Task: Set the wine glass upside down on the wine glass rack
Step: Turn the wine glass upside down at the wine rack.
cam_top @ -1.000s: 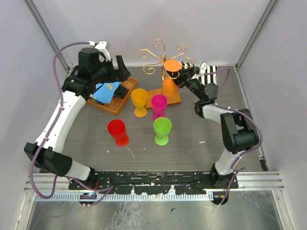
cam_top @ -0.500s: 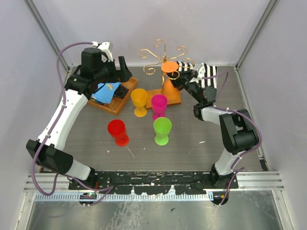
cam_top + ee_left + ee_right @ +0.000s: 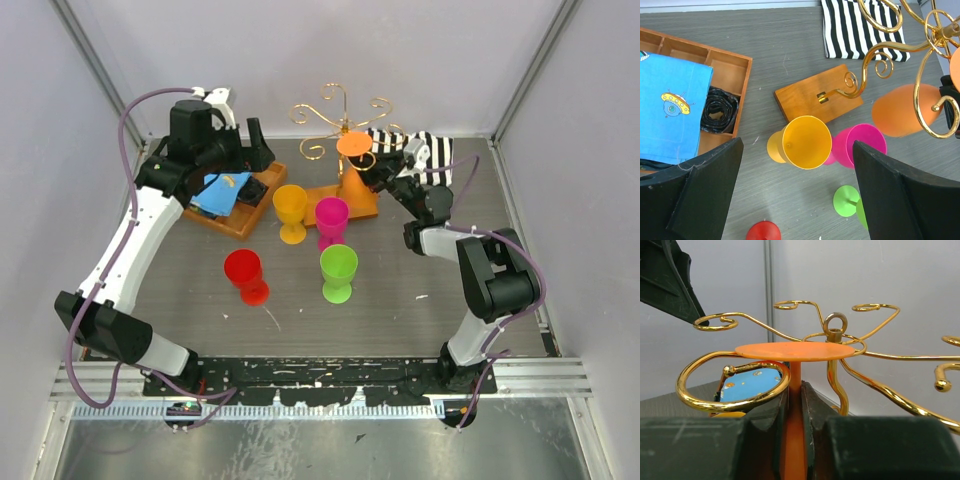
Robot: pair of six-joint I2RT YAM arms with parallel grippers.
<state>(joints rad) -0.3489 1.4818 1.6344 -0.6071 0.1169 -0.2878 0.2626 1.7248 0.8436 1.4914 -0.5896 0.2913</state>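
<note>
Clamping the inverted wine glass (image 3: 795, 351) by its stem, the right gripper (image 3: 794, 400) holds its foot among the scroll arms of the wine glass rack (image 3: 815, 92); hooking and release seem left, while the left gripper (image 3: 796, 150) gapes nearby.

Gold rack (image 3: 810, 95), orange glass (image 3: 352, 180). By the rack: yellow cup (image 3: 291, 205), pink cup (image 3: 331, 213), green cup (image 3: 338, 265), red cup (image 3: 243, 270), black-and-white striped cloth (image 3: 432, 152).

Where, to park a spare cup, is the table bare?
Bare: the grey table strip between arm bases and the red plastic goblet and green plastic goblet. Crowded: around the gold wire rack's wooden base, by the yellow goblet and pink goblet.
</note>
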